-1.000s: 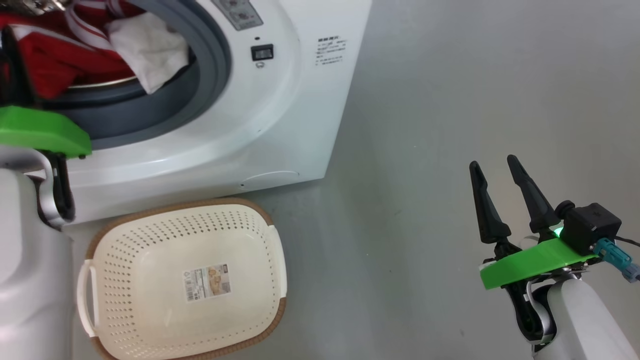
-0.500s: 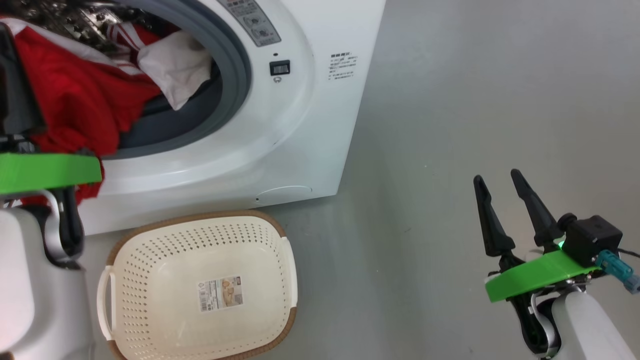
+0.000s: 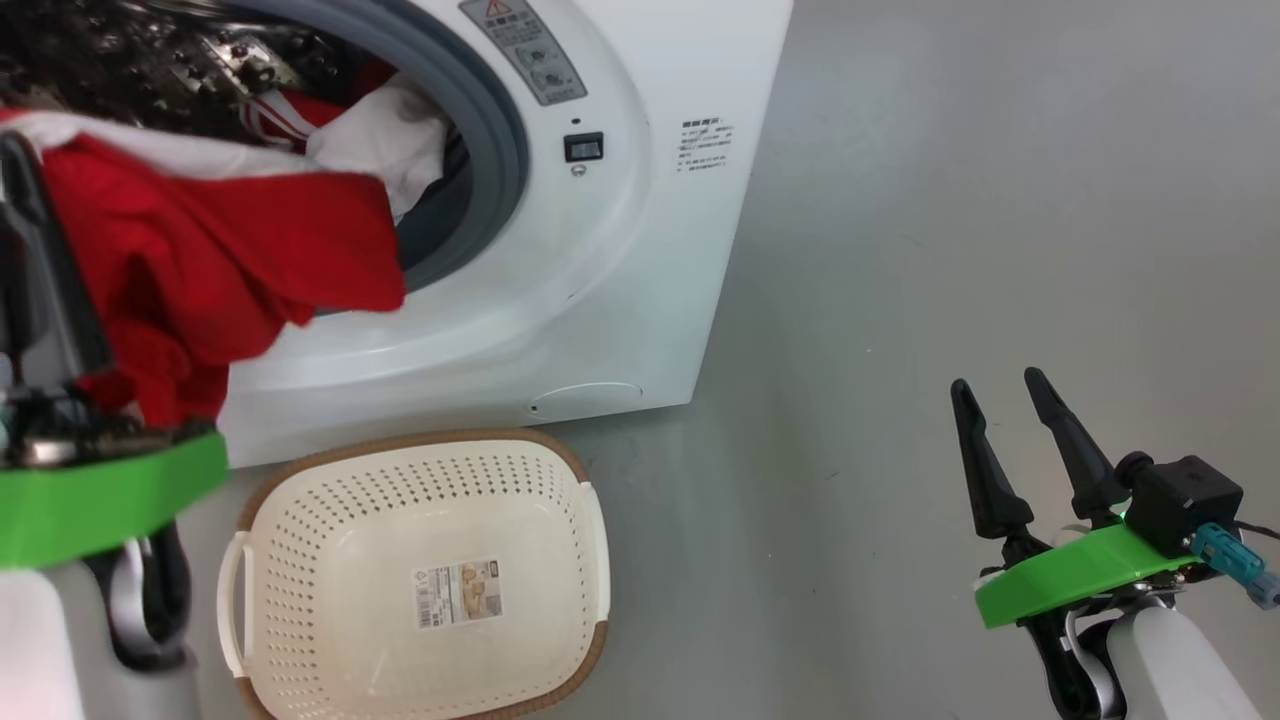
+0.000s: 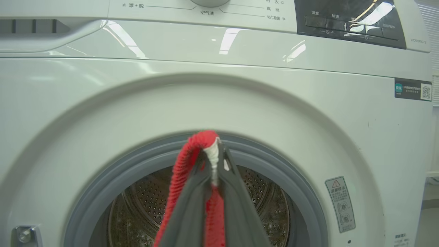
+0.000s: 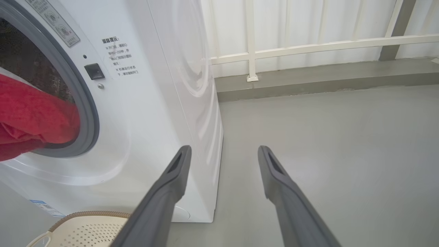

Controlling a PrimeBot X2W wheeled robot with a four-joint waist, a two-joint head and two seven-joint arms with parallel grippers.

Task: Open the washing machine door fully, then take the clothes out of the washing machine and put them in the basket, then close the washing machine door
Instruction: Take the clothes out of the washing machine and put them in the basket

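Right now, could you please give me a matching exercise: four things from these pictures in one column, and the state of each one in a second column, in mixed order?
Column A
1. basket
2. red garment
3. white cloth
4. right end effector

Column B
a. open, holding nothing
b. pinched by the shut left end effector, hanging out of the washing machine
c. holds no clothes, stands on the floor
d. lying inside the machine's opening, ungripped

Pairs: 1-c, 2-b, 3-d, 4-a

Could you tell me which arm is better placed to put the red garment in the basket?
Left: the left gripper is shut on the red garment near the basket; the right gripper is open and empty.
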